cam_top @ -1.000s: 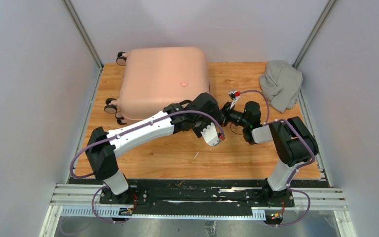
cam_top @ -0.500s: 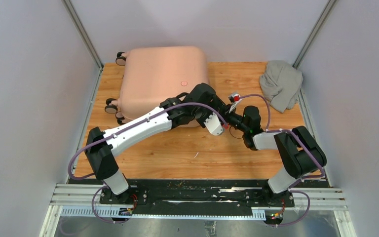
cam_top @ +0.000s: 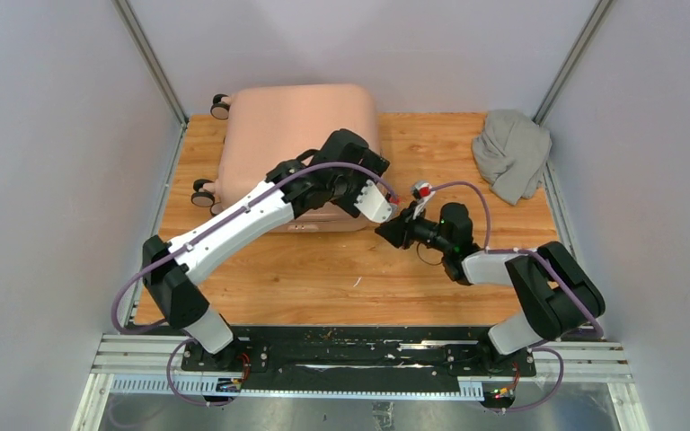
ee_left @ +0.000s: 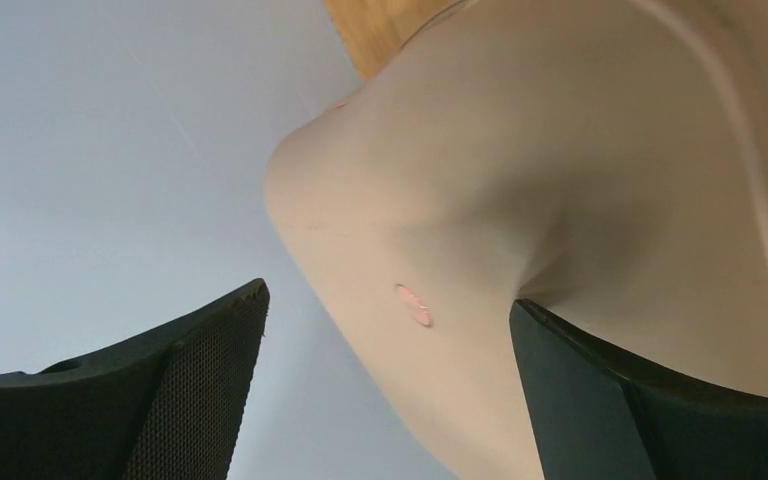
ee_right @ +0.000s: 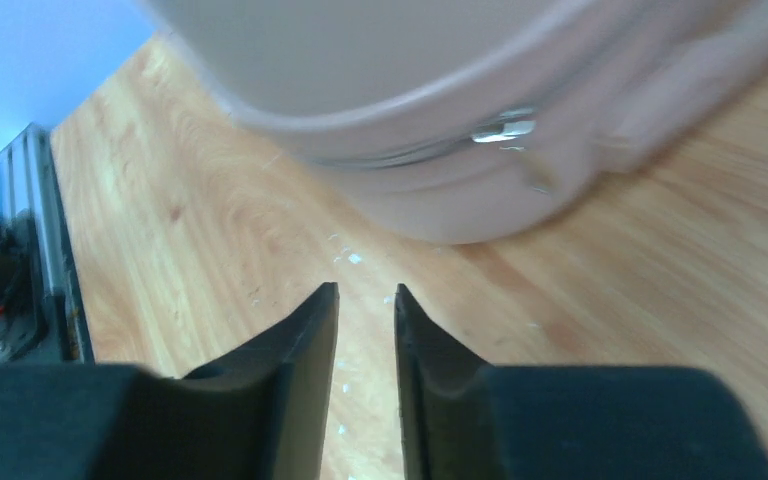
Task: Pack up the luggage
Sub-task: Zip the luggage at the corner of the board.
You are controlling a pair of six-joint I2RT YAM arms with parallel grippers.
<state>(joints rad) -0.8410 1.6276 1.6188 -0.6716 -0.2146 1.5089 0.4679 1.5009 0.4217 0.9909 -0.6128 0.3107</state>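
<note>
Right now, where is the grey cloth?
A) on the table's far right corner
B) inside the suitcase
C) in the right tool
A: the grey cloth lies bunched on the wooden table's far right corner, apart from the closed pink suitcase.

Two arms, the left arm (cam_top: 234, 229) with a long white shell and chunky black joints, the right arm (cam_top: 539, 287) mostly black. Thin purple cables (cam_top: 114, 305) looped along both. Black fingers (ee_left: 200, 390) with tiny dots on the left gripper (ee_left: 388, 300), smooth black fingers (ee_right: 300, 360) on the right gripper (ee_right: 366, 292). Little red and white plug (cam_top: 422, 189).
</note>
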